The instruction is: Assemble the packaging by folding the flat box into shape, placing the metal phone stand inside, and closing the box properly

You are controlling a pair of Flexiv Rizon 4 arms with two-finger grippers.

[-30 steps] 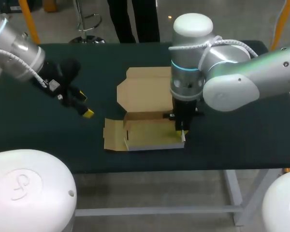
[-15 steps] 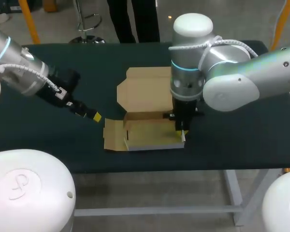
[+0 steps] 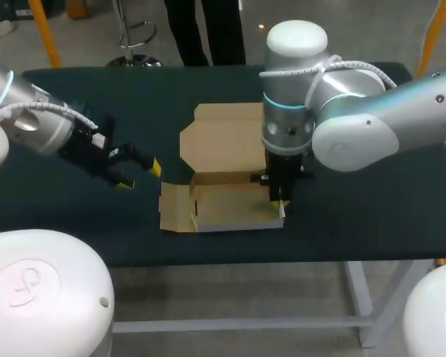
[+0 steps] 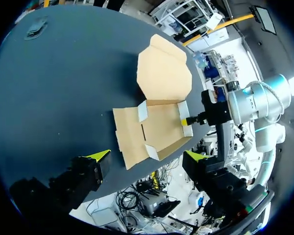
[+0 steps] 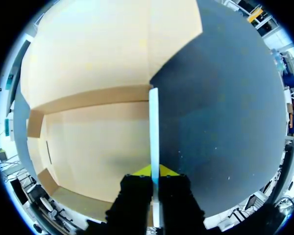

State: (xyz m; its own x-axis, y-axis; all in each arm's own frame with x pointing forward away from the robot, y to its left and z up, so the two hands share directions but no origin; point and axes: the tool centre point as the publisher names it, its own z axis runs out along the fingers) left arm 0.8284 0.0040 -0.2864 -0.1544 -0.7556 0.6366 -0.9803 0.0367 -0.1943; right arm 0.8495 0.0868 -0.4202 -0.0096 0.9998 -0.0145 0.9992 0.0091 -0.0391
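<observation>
Dark worktop (image 3: 357,208), half-folded cardboard box (image 3: 223,149), right pincer (image 3: 280,207) clamped on its right wall (image 5: 153,117), left pincer (image 3: 139,175) apart, just left of it.

Shows the right gripper (image 5: 155,172) clamped on the thin upright side wall (image 5: 154,122) of the cardboard box (image 5: 93,147), one yellow tip on each face, the wall running edge-on toward twelve o'clock. Puts the open box floor at nine to ten o'clock of the gripper, with the low back wall (image 5: 93,98) and flat lid (image 5: 103,49) at eleven beyond it. Has only the dark table (image 5: 225,122) at one to three o'clock.
</observation>
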